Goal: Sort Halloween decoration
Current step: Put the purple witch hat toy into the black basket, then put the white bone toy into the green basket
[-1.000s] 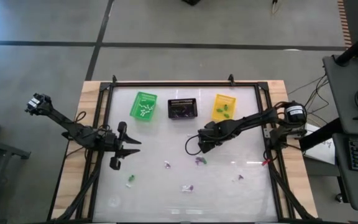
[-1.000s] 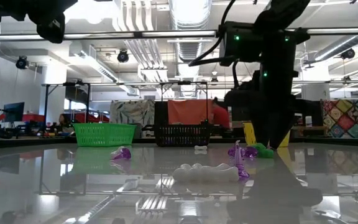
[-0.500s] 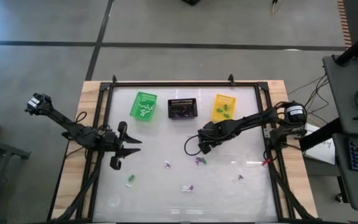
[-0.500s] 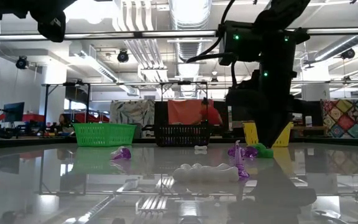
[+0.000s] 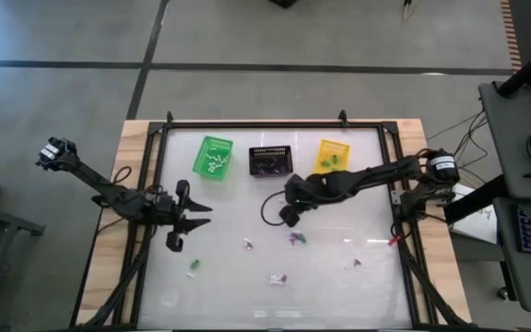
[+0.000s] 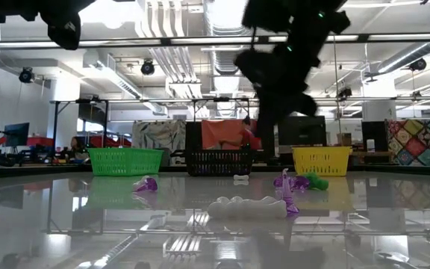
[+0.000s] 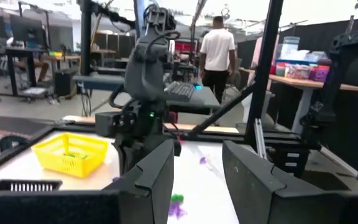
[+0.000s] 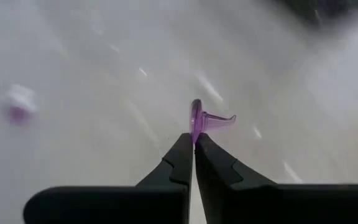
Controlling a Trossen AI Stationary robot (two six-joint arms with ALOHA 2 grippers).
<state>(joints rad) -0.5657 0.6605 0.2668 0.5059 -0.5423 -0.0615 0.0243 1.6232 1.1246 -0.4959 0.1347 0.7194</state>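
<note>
My right gripper (image 5: 285, 219) hangs over the middle of the table, shut on a small purple trinket (image 8: 205, 119). More Halloween decoration lies loose on the white table: a purple piece (image 5: 247, 243), a purple and green pair (image 5: 295, 239), a green one (image 5: 192, 267), a white and purple one (image 5: 277, 278) and a purple one (image 5: 357, 264). My left gripper (image 5: 175, 238) stays at the table's left side, open, with nothing between its fingers (image 7: 160, 174). My right gripper pinches the purple trinket by its flat rounded end (image 8: 195, 127) between the two fingertips. The fingers slant down from above. The trinket's thin stem (image 8: 221, 118) sticks out sideways past the tips, and the whole piece is lifted clear of the table.
Three small baskets stand in a row at the far side: green (image 5: 214, 157), black (image 5: 270, 160) and yellow (image 5: 332, 158). A black frame (image 5: 265, 124) borders the table. In the left wrist view a person (image 7: 218, 53) stands in the room beyond.
My right gripper has risen off the table and swung toward the table's left, turning about its wrist as it went. My left arm has kept still.
</note>
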